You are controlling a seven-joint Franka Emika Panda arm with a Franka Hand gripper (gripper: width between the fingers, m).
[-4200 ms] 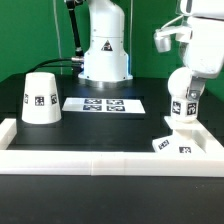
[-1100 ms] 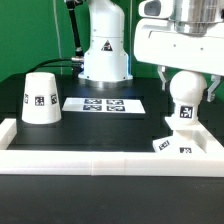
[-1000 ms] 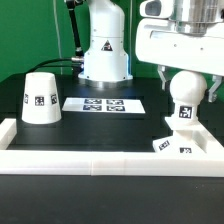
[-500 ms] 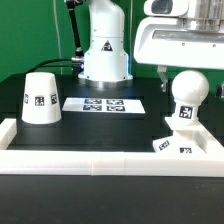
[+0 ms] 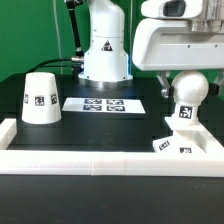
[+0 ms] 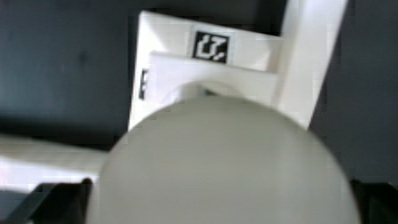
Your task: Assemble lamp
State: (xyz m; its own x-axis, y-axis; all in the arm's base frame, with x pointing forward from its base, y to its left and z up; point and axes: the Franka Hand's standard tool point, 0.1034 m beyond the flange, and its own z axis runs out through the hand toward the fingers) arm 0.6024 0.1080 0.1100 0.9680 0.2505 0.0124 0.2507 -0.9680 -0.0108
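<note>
Fingers (image 5: 162, 88) have come astride bulb (image 5: 189, 92) on base (image 5: 176, 146); shade (image 5: 41, 97) well apart.

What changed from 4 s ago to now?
The gripper turned over the bulb, its open jaws already around it. Nothing was lifted. The bulb, base and shade stayed in place.

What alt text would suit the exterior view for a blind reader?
An open white pincer straddles the bulb, which stands upright on the base at the exterior view's right. The shade sits alone at its left, the marker board between them.
</note>
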